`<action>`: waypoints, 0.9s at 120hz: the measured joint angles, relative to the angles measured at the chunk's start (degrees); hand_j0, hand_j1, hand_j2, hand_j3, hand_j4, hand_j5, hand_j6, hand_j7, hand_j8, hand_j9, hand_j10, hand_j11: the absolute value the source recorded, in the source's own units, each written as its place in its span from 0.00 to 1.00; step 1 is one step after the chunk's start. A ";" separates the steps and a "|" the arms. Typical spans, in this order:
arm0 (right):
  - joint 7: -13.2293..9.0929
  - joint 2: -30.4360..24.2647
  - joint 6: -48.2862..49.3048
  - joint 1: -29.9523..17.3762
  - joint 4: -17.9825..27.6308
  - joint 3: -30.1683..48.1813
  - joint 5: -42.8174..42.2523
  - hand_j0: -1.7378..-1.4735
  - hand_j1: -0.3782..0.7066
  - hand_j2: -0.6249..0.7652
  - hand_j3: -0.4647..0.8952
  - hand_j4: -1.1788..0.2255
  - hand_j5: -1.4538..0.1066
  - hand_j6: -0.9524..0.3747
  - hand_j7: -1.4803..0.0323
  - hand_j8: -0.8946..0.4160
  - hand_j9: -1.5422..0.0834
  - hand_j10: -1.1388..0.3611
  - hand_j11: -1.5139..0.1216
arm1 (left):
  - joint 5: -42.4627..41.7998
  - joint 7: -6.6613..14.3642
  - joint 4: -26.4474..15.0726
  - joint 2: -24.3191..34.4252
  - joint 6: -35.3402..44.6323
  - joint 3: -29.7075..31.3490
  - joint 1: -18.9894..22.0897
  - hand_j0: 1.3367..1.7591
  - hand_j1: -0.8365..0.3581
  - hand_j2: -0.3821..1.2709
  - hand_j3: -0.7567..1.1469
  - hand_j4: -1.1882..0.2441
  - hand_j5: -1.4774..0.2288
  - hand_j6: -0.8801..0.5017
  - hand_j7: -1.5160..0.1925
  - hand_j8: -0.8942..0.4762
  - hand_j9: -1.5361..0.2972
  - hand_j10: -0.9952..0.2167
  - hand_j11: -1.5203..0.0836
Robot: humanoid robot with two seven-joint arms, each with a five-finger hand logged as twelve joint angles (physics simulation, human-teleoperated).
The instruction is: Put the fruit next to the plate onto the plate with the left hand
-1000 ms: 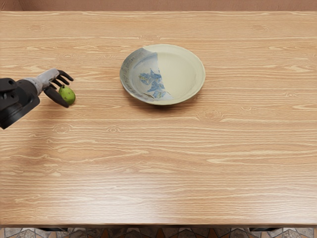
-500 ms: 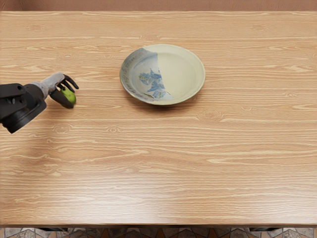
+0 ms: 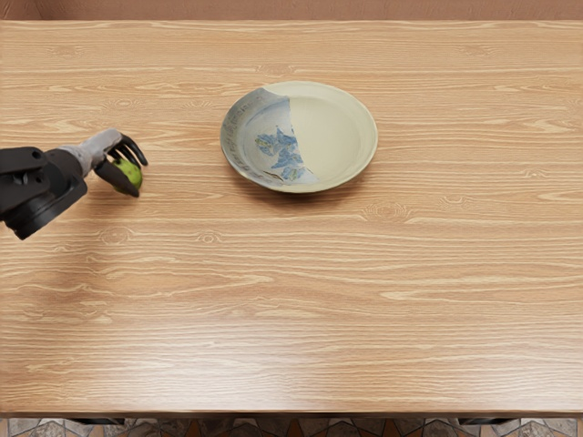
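Left hand (image 3: 117, 162) grips green fruit (image 3: 130, 173), well left of the plate (image 3: 351, 109); no writing readable

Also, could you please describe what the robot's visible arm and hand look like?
Only the left arm shows. It is a bulky, rounded casing in black with a slight sheen. The left hand has a light grey body that narrows from the wrist, and slim, jointed black fingers. No cables, markings or sleeves are visible.
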 joint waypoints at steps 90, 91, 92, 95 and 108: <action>0.00 0.00 0.00 0.00 0.00 0.00 0.00 0.30 0.05 0.45 0.34 0.83 0.92 0.71 0.96 0.67 0.94 0.75 0.91 | -1.32 -0.03 9.44 -4.21 -19.49 -12.67 -4.67 0.75 0.49 0.41 0.40 0.35 0.33 0.24 0.35 0.33 0.34 0.34 0.38; 0.00 0.00 0.00 0.00 0.00 0.00 0.00 0.30 0.05 0.45 0.34 0.83 0.92 0.71 0.96 0.67 0.94 0.75 0.91 | -1.33 -0.03 9.69 -4.33 -19.54 -12.69 -4.70 0.75 0.49 0.41 0.40 0.35 0.33 0.24 0.35 0.33 0.34 0.34 0.37; 0.00 0.00 0.00 0.00 0.00 0.00 0.00 0.30 0.05 0.45 0.34 0.83 0.92 0.71 0.96 0.67 0.94 0.75 0.91 | -1.32 -0.04 9.95 -4.48 -19.59 -12.71 -4.71 0.75 0.49 0.40 0.40 0.35 0.33 0.24 0.35 0.33 0.34 0.33 0.37; 0.00 0.00 0.00 0.00 0.01 0.00 0.00 0.30 0.05 0.45 0.34 0.83 0.92 0.71 0.96 0.67 0.94 0.75 0.91 | -1.28 -0.03 10.75 -5.06 -19.72 -12.73 -4.84 0.75 0.50 0.39 0.40 0.35 0.33 0.23 0.35 0.32 0.34 0.33 0.37; 0.00 0.00 0.00 0.00 0.00 0.00 0.00 0.30 0.05 0.45 0.34 0.83 0.92 0.71 0.96 0.67 0.94 0.75 0.91 | -1.27 -0.04 14.27 -7.58 -20.07 -13.01 -5.68 0.75 0.50 0.39 0.40 0.35 0.33 0.22 0.35 0.32 0.33 0.32 0.38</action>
